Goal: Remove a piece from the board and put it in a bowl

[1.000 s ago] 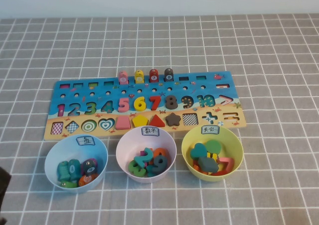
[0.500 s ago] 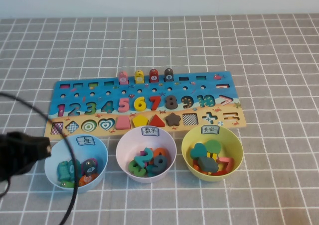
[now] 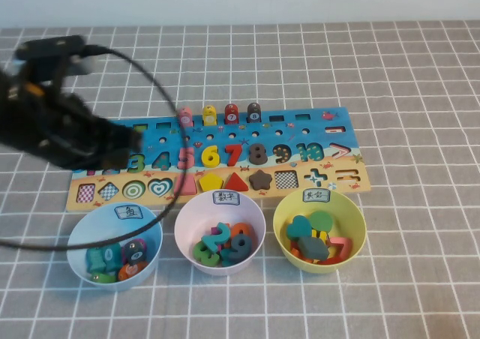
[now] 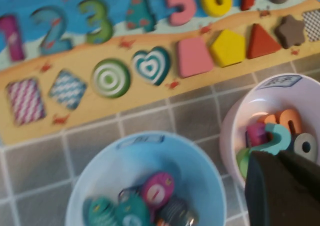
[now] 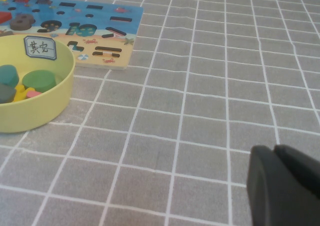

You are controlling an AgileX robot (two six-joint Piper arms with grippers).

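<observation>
Left claw (image 3: 124, 148) hangs over the left end of the board (image 3: 315, 140), and I cannot tell how its fingers are set; the right claw (image 5: 285, 186) sits low over bare counter (image 5: 200, 111), well away from the board, fingers equally unclear. Nothing is done yet, as I judge it: the pink square piece (image 4: 195, 56) lies in its slot beside the yellow pentagon (image 4: 228, 47), and the yellow-green bowl (image 3: 358, 223) waits below the board's right end.

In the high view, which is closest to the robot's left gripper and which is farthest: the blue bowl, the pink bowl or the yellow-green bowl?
From the left gripper, over the board's left end:
1. Blue bowl, just below it.
2. Pink bowl, in the middle.
3. Yellow-green bowl, far right.
</observation>
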